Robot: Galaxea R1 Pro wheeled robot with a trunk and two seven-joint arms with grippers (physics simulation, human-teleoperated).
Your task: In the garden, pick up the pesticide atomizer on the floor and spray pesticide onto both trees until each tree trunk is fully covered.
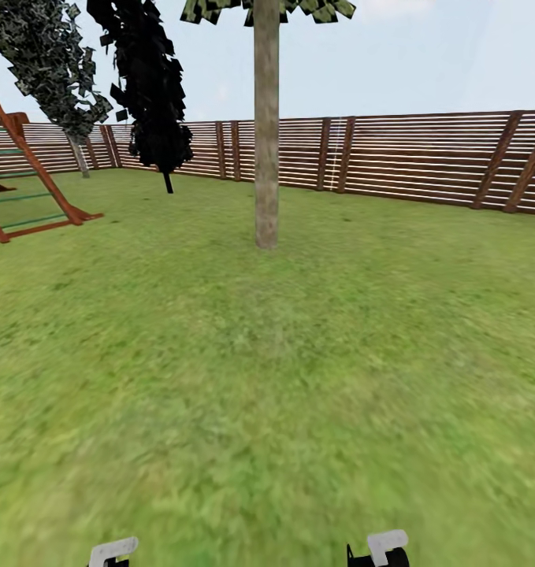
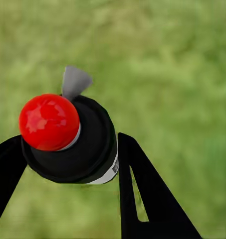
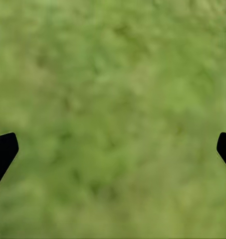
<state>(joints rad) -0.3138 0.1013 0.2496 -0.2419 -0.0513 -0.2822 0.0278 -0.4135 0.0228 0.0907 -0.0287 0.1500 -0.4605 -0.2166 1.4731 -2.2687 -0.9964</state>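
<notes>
Already the atomizer (image 2: pixel 73 139) is off the grass (image 1: pixel 299 394): the left gripper (image 2: pixel 68 164) has its fingers (image 2: pixel 142 194) closed around the black body, red cap and grey nozzle toward the wrist camera. The right gripper (image 3: pixel 113 149) hangs over the lawn with fingers spread wide and nothing between them. Ahead, one thick mottled tree trunk (image 1: pixel 266 142) stands well apart, before the slatted fence (image 1: pixel 425 157), and looks unsprayed. Picking up seems done; approaching and coating both trunks remains.
</notes>
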